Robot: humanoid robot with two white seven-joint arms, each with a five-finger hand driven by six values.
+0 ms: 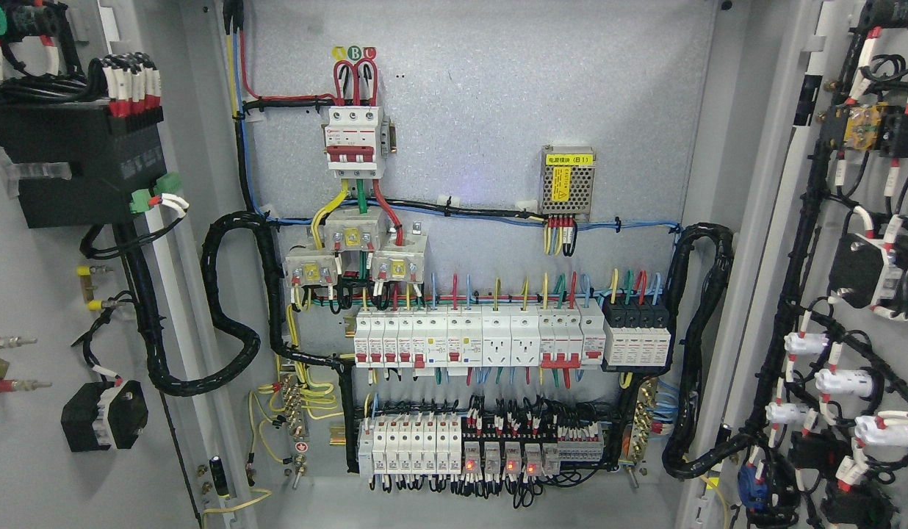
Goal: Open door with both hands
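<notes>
At far left, left door [35, 308]: swung wide open, inner face shown; a black box [79, 165] with red-and-white wire ends is mounted near the top, a smaller black unit [105, 415] lower down.
Left hinge side: a thick black cable loom [230, 308] is looped from the door into the cabinet.
Back panel [498, 110]: grey, speckled, fully exposed between both doors.
Upper left of panel: a three-pole main breaker [353, 143] with red toggles is fed by red loops from above; yellow, green and red leads run below it.
Upper right of panel: a small perforated power supply [568, 184] with a yellow label is seen; print too small to read.
Middle row: a white rail of breakers and sockets [480, 338], with a black-topped block [636, 334] at its right end.
Bottom row: a second breaker rail [410, 441] beside relays showing red lights [498, 464].
Right hinge side: another black loom [700, 345] is curved down the frame.
Right door [858, 294]: also open, inner face lined with black wiring and white connectors [843, 382].
Robot hands: neither is seen in view, so finger state cannot be told.
</notes>
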